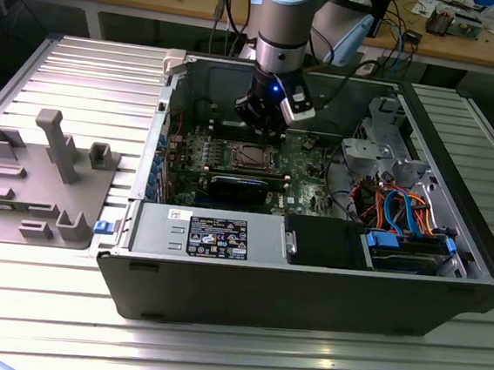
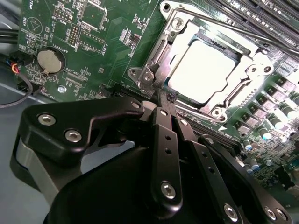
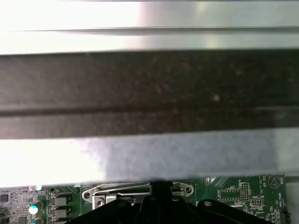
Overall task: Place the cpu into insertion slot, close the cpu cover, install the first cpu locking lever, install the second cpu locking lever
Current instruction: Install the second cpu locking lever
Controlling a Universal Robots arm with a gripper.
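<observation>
Gripper (image 1: 264, 127) is down inside the open PC case (image 1: 307, 287), at 12 o'clock of the insertion slot (image 1: 251, 157) on the green board (image 1: 306, 160) in the exterior view. In the second wrist view the jaws are pressed together, nothing visibly between them, tips (image 2: 164, 100) at the socket's corner by a lever end. The cpu (image 2: 210, 70) sits in the socket, silver top showing through the window of the cpu cover (image 2: 163, 49), which lies flat over it. Grey fixture tray (image 1: 37, 182) sits on the table (image 1: 230, 358), at 9 o'clock of the case.
</observation>
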